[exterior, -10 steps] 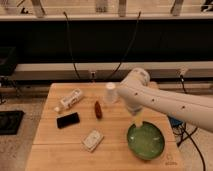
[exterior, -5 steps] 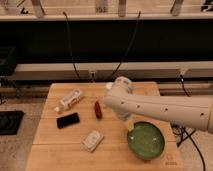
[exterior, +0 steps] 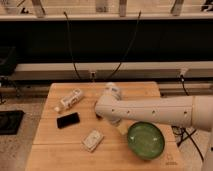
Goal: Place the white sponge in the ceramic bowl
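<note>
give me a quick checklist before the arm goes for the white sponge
1. Sponge lies free on the table, nothing on it: ok.
2. Bowl is upright, looks empty, right of the sponge: ok.
3. Pincer open, holding nothing: ok.
4. Pincer lined up over the sponge: not ok. It sits at the arm's left tip, behind the sponge and a little to its right.
5. Phone apart from the sponge: ok, it lies off to the left.
6. Table under the arm free of things: cannot tell, the arm hides it.
</note>
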You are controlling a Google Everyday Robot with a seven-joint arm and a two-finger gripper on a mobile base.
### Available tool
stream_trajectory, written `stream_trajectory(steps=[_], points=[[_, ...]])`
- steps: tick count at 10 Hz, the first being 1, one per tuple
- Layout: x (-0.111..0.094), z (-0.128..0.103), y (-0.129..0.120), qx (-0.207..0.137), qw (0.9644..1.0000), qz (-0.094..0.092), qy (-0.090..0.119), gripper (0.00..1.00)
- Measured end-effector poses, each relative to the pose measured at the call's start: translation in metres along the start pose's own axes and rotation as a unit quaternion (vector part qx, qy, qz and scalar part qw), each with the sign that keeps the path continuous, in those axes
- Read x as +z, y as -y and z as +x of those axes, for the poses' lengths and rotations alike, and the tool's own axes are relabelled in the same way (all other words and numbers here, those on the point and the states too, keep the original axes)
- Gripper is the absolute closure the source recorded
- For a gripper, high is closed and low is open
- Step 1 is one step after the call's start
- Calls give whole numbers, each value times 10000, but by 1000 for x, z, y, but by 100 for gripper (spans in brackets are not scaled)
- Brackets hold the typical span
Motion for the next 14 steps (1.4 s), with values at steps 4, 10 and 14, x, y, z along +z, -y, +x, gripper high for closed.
stream_trajectory(steps=[4, 10, 14], points=[[5, -26, 15, -382, 9992, 47, 43, 20], [16, -53, 24, -920, 9956, 103, 135, 20], [21, -67, 25, -1256, 9919, 100, 186, 20]])
